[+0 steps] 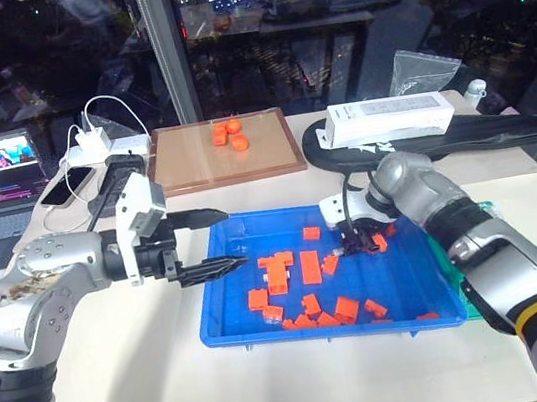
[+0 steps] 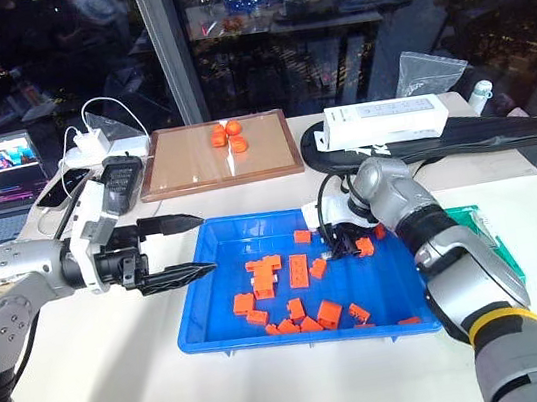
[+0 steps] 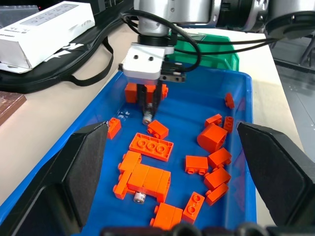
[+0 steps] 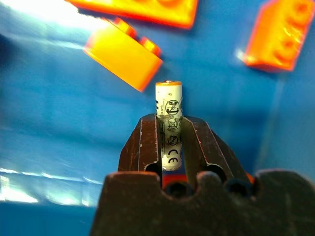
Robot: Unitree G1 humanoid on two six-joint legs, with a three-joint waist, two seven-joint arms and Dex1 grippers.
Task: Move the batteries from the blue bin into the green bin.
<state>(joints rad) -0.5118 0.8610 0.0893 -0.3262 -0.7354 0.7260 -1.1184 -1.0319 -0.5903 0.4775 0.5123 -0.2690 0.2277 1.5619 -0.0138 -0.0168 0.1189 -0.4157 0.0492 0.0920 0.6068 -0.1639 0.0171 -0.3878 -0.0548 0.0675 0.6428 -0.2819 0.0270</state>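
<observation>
The blue bin (image 1: 227,313) serves as the anchor on the white table (image 1: 144,381). Off its left edge, the left gripper (image 1: 222,238) hangs level well above the rim, pointing across toward the tray, its two black fingers spread wide apart with nothing between them. Inside the blue bin, orange bricks (image 1: 310,267) lie scattered across the middle and the near side; in the left wrist view a second battery (image 3: 139,197) pokes its silvery end out from beside a brick cluster in the bin's near part. Over the far right part of the blue bin, the right gripper (image 4: 169,147) points steeply down, its jaws clamped on a battery (image 4: 169,123) that lies about level between the fingers, orange-tipped end outermost, above the blue floor. Just past the bin's right rim, partly hidden behind the right arm, sits the green bin (image 2: 492,243)
</observation>
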